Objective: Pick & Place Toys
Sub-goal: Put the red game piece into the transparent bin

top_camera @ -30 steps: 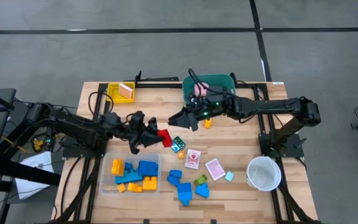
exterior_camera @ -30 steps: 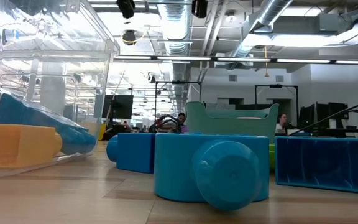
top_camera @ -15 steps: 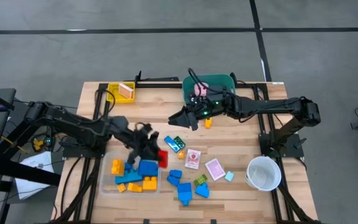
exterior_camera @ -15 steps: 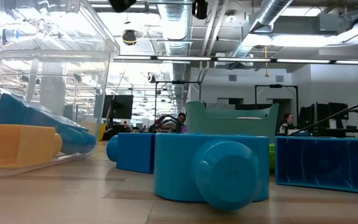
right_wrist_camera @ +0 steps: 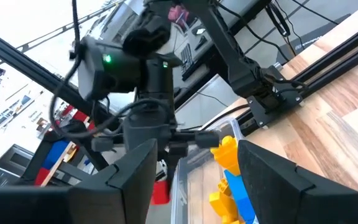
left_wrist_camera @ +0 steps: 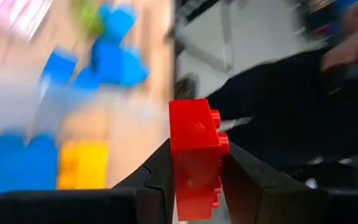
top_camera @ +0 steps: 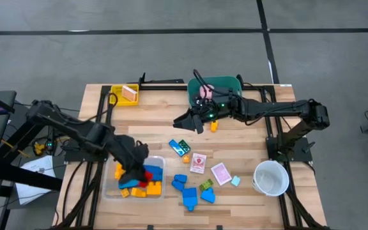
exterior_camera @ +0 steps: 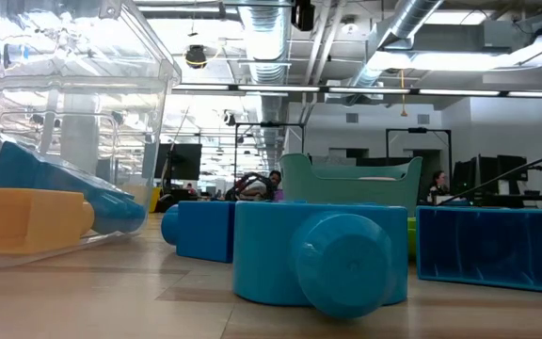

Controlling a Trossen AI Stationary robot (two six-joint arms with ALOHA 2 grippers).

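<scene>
Left claw (left_wrist_camera: 194,171) | clamped on red block (left_wrist_camera: 193,158) | over clear tray (top_camera: 110,191)

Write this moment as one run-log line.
left claw: shut on red block | over clear tray | right claw: open, by teal tub

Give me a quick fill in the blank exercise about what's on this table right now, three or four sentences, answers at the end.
1. The left gripper is shut on a ____ block.
2. That gripper is over the clear ____ holding blue and yellow blocks.
3. The white cup stands near the table's ____ edge in the high view.
4. The right gripper hovers with its fingers ____.

Answers: red; tray; right; open
</scene>
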